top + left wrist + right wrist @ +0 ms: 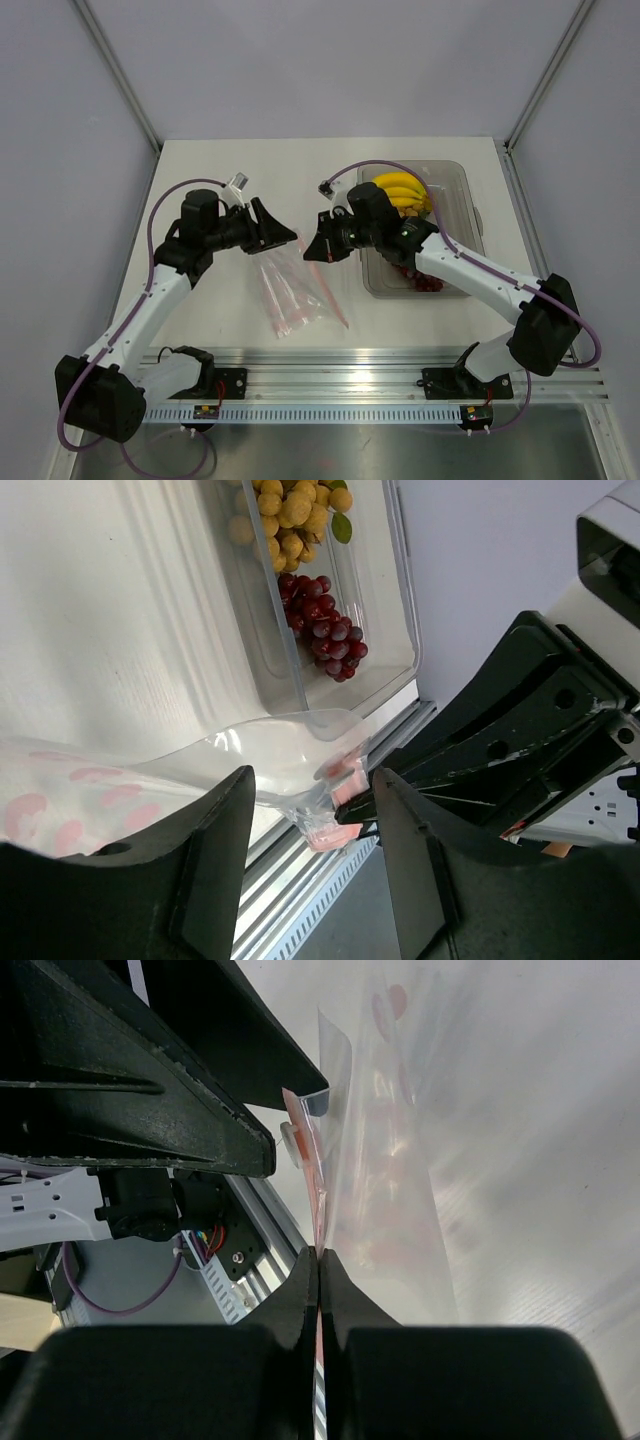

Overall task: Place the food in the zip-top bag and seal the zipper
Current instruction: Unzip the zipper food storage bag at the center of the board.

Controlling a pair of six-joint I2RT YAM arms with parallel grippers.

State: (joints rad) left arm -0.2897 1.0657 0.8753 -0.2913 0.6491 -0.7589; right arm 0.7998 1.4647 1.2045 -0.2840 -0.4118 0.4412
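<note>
Your right gripper (318, 1256) is clamped fully closed on the pink-red zipper (335, 835), with both fingers pressed together on the strip at one corner of the zip-top bag (295, 290). Your left gripper (312, 800) faces it from the other side with its jaws about half apart. The clear film of the bag's mouth passes between them, and from the left wrist view neither finger is visibly pressing on the plastic, so you cannot count it as a grip. The two tools sit close together, almost tip to tip, over the middle of the table (300, 165). The bag trails from them toward the near edge, and its lower part with the pink dots rests on the surface. All the food is outside the bag, in the clear rigid tray (455, 175) to the right of your right gripper. The yellow bananas (400, 190) lie at its far end. The small tan-orange round fruits (290, 505) are in the middle. The dark red grapes (325, 630) lie at its near end, just beside the round fruits. The tray stands just beside the bag but apart from it.
</note>
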